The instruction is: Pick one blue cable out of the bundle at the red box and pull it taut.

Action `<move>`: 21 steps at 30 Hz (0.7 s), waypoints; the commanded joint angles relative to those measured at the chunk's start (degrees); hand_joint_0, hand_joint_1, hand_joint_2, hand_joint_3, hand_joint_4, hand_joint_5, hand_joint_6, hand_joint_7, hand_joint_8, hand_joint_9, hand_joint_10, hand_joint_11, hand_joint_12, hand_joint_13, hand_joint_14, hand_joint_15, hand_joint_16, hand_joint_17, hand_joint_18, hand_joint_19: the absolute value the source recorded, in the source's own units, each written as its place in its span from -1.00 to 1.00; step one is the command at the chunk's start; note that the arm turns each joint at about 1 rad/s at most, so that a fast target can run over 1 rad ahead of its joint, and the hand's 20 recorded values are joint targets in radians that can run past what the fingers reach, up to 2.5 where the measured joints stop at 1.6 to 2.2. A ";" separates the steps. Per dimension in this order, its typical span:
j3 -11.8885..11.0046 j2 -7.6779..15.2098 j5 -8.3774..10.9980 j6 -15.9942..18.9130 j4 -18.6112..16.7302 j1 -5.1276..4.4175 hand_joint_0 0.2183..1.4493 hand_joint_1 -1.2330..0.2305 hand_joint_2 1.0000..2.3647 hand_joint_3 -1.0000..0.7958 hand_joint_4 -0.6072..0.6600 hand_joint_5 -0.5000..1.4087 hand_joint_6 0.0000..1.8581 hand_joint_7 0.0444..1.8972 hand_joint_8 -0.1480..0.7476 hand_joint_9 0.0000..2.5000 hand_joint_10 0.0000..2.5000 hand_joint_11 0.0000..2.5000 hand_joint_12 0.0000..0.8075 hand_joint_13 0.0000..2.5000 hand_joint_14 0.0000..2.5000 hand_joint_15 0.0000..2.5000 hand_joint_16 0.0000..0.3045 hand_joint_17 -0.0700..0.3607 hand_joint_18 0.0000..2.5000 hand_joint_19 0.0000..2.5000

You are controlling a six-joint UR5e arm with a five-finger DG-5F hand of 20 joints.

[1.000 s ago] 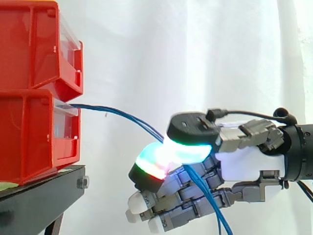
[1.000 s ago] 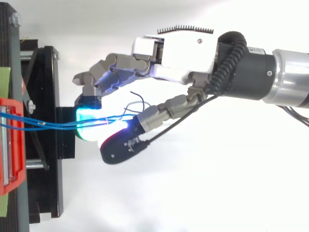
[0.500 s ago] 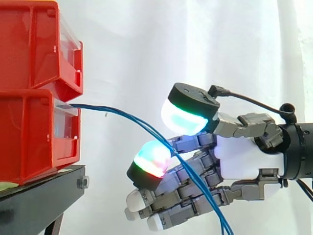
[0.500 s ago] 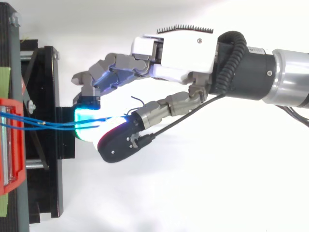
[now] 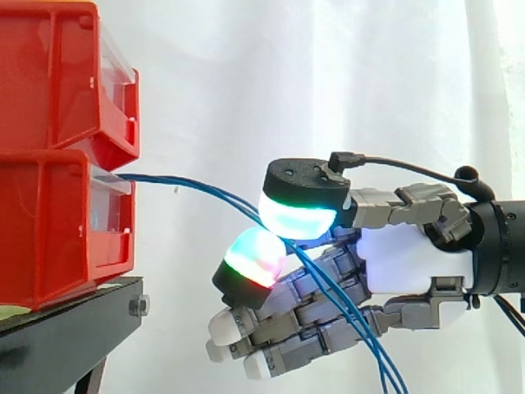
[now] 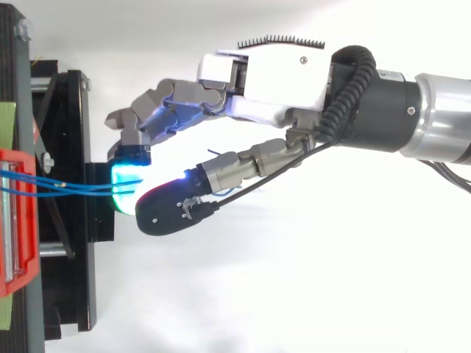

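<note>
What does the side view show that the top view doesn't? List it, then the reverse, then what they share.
Side view: the upper bin stacked on the lower bin, and the cables sloping down from the lower bin past the hand to the bottom edge. Top view: the arm entering from the right, and the cables lying side by side. Both: a red bin, the stand, cables, hand.

Your hand [image 5: 410,263] has a white palm shell, grey finger links, black-backed pads [image 5: 297,217] glowing cyan, green and red; black wrist [image 6: 397,114], silver arm [image 6: 445,136] far right.
</note>
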State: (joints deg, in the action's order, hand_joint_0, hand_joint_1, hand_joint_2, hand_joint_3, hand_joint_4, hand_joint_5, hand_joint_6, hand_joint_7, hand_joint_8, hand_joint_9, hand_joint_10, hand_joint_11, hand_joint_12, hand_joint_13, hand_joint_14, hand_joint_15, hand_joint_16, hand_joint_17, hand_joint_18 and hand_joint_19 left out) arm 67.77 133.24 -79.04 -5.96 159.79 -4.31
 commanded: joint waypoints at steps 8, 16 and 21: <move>-0.71 0.00 0.12 0.07 0.53 0.00 -0.22 -0.58 -0.99 -0.37 0.16 -0.65 -0.10 -0.05 0.05 -0.55 -0.99 -0.78 -0.09 -0.80 -1.00 -0.95 -0.63 -0.09 -0.77 -0.95; -0.71 0.00 0.20 -0.02 0.70 0.00 -0.57 -0.34 -1.00 -0.44 0.27 -0.64 -0.10 -0.06 0.12 -0.54 -1.00 -0.78 -0.02 -0.81 -1.00 -0.94 -0.59 -0.03 -0.80 -0.91; -0.79 0.00 0.20 -0.02 0.70 -0.09 -0.53 -0.14 -1.00 -0.44 0.23 -0.63 -0.11 -0.03 0.11 -0.52 -1.00 -0.79 -0.05 -0.81 -1.00 -0.93 -0.61 -0.05 -0.81 -0.90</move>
State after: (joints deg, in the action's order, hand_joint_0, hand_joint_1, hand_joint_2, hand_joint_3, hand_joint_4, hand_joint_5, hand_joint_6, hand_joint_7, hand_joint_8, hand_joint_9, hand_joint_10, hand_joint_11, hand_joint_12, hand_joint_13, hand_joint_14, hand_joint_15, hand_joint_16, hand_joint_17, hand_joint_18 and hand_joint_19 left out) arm 67.00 133.24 -78.89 -5.95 160.48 -4.36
